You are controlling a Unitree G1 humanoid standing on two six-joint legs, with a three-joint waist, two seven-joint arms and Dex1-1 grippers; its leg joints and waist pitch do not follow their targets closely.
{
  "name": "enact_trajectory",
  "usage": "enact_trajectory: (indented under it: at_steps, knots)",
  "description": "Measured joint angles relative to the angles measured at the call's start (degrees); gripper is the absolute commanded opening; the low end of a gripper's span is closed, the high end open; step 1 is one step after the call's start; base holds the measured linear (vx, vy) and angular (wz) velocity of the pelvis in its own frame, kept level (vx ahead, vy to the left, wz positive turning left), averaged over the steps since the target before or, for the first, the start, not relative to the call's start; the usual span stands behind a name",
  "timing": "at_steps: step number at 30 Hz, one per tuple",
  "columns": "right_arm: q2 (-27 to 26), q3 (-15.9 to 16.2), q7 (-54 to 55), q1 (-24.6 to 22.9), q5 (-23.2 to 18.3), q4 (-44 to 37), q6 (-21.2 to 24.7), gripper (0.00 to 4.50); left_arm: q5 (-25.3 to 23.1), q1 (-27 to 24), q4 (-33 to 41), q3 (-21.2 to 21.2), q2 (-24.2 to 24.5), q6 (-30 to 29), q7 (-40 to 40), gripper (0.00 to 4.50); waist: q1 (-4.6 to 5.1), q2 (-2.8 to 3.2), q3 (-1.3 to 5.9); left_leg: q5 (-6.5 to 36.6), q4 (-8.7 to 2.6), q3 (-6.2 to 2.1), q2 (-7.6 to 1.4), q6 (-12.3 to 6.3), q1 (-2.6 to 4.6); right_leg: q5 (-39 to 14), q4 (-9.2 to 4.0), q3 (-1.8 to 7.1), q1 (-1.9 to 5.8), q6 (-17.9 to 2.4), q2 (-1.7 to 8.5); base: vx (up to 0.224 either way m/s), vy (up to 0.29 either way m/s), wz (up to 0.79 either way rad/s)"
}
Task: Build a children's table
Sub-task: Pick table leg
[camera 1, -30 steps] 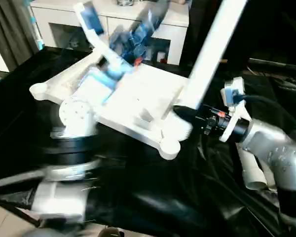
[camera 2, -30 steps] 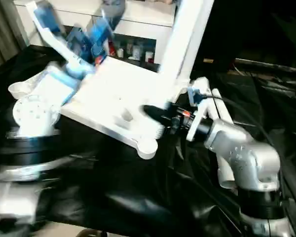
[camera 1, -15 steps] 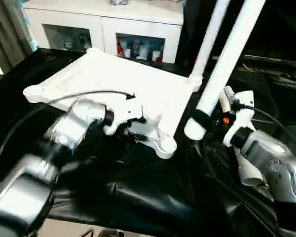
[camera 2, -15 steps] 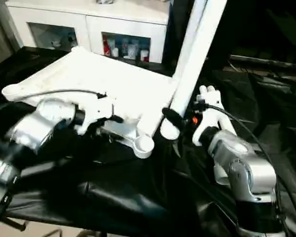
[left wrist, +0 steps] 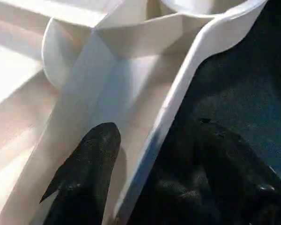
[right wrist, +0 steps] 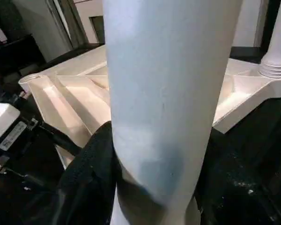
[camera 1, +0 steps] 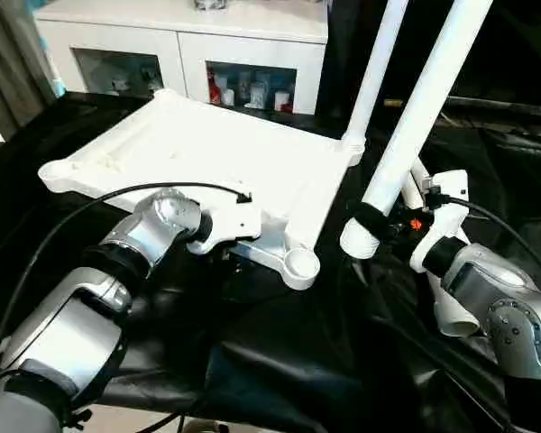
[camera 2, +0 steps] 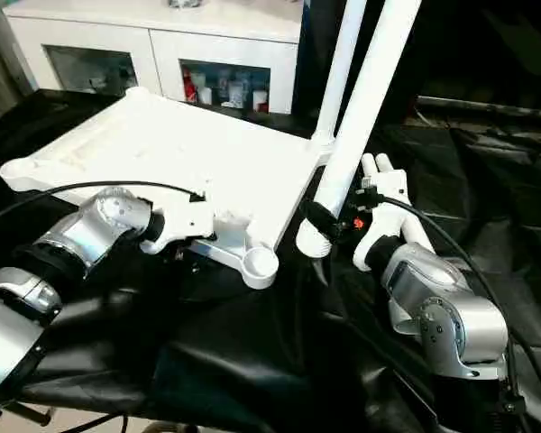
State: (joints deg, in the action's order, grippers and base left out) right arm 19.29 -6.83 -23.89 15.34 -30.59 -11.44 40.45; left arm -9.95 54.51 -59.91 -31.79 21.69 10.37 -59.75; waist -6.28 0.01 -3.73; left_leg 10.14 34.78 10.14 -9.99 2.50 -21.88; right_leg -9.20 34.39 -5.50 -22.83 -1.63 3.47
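The white tabletop [camera 1: 207, 153] lies ribbed side up on the black cloth. One leg [camera 1: 376, 63] stands upright in its far right corner socket. My right gripper [camera 1: 367, 222] is shut on a second leg [camera 1: 421, 108] near its lower end. That leg tilts upward, its end hanging just right of the empty near corner socket [camera 1: 301, 265]. My left gripper [left wrist: 154, 131] is at the tabletop's near rim [left wrist: 178, 93]. One finger [left wrist: 86, 168] is inside the rim wall and the other outside, closed on it.
More white legs [camera 1: 453, 316] lie on the cloth behind my right forearm. A white cabinet [camera 1: 180, 36] stands along the back. Black cloth [camera 1: 279, 361] covers the work surface up to its front edge.
My left arm has swung from above the tabletop down to its near rim. The leg in my right gripper has shifted right and stands steeper. The camera has also moved.
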Motion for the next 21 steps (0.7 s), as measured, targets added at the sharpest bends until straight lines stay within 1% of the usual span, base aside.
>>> enact_trajectory:
  at_steps: [2, 3, 5, 7, 9, 10, 14, 15, 19, 20, 21]
  knots:
    - [-0.02, 0.01, 0.09, 0.0, -0.01, -0.39, 0.01, 1.88, -0.11, 0.4, -1.29, 0.34, -0.59, 0.9, 1.52, 3.02, -0.06, 0.09, 0.05, 0.0, 0.02, 0.0, 0.0, 0.0, 0.01, 0.0, 0.0, 0.0, 0.02, 0.0, 0.0, 0.0, 0.0, 0.0]
    - [-0.02, 0.01, 0.17, -0.01, -0.01, -0.89, 0.01, 1.88, -0.27, 0.44, -1.86, 0.47, -0.77, 1.34, 2.04, 2.84, -0.06, 0.1, 0.05, 0.0, 0.01, 0.0, 0.0, 0.0, 0.01, 0.0, 0.0, 0.0, 0.02, 0.01, 0.0, 0.0, 0.0, 0.0]
    - [-0.07, 0.18, 0.24, -0.01, 0.0, -1.33, 0.01, 1.88, -0.88, 0.61, -3.55, 0.65, -1.43, 1.97, 3.39, 2.67, -0.06, 0.1, 0.06, 0.0, 0.01, 0.0, 0.0, 0.0, 0.02, -0.01, 0.0, 0.0, 0.02, 0.02, 0.0, 0.0, 0.0, 0.0]
    - [-0.24, 0.68, 0.19, -0.02, 0.0, -1.42, 0.01, 1.88, -1.26, 0.69, -5.29, 0.88, -2.14, 2.25, 3.83, 2.67, -0.09, 0.11, 0.06, 0.0, 0.01, 0.0, 0.0, 0.0, 0.01, -0.02, 0.0, 0.0, 0.01, 0.04, 0.0, 0.0, 0.0, 0.0]
    - [-0.36, 0.78, 0.15, -0.02, 0.01, -1.42, 0.01, 1.88, -1.29, 0.99, -6.57, 1.61, -2.34, 2.43, 3.87, 2.34, -0.13, 0.11, 0.06, 0.0, 0.01, 0.0, 0.0, 0.0, 0.01, -0.02, 0.0, -0.01, 0.01, 0.05, 0.0, 0.0, 0.0, 0.0]
    - [-0.35, 0.78, 0.13, -0.02, 0.03, -1.42, 0.01, 1.88, -1.47, 1.4, -7.01, 1.65, -2.34, 2.53, 3.8, 2.27, -0.14, 0.11, 0.06, 0.0, 0.01, 0.0, 0.0, 0.0, 0.01, -0.04, 0.0, -0.01, 0.01, 0.09, 0.0, 0.0, 0.0, 0.0]
    - [-0.35, 1.13, 0.0, -0.02, 0.04, -1.42, 0.01, 1.88, -2.32, 2.3, -8.63, 1.74, -2.42, 3.31, 4.22, 2.18, -0.2, 0.11, 0.06, 0.0, 0.02, 0.0, 0.0, 0.0, 0.02, -0.04, 0.0, -0.01, 0.02, 0.09, 0.0, 0.0, 0.0, 0.0]
    - [-0.36, 1.16, 0.0, -0.02, 0.04, -1.42, 0.01, 1.88, -2.4, 2.35, -8.83, 1.79, -2.43, 3.45, 4.37, 1.89, -0.23, 0.11, 0.06, 0.0, 0.01, 0.0, 0.0, 0.0, 0.02, -0.03, 0.0, -0.01, 0.02, 0.09, 0.01, 0.0, 0.0, 0.0]
    - [-0.36, 1.22, -0.01, -0.01, 0.27, -1.42, 0.01, 1.88, -2.95, 2.93, -9.33, 2.25, -2.56, 3.07, 2.42, 1.82, -0.2, 0.14, 0.08, 0.0, 0.02, 0.0, 0.0, 0.0, 0.02, -0.03, 0.0, -0.01, 0.03, 0.08, 0.01, 0.0, 0.0, 0.0]
    - [-0.36, 1.28, -0.02, -0.01, 0.39, -1.42, 0.01, 1.88, -2.89, 3.63, -9.86, 2.74, -2.89, 1.88, 0.53, 1.7, -0.19, 0.14, 0.08, 0.0, 0.02, 0.0, 0.0, 0.0, 0.02, -0.03, 0.0, -0.01, 0.03, 0.09, 0.01, 0.0, 0.0, 0.0]
    - [-0.36, 1.53, -0.03, -0.02, 0.5, -1.42, 0.01, 1.88, -2.74, 4.05, -10.06, 3.03, -2.99, 0.66, -1.53, 1.48, -0.21, 0.18, 0.1, 0.0, 0.02, 0.0, 0.0, 0.0, 0.02, -0.03, -0.01, -0.01, 0.03, 0.08, 0.01, 0.0, 0.0, 0.0]
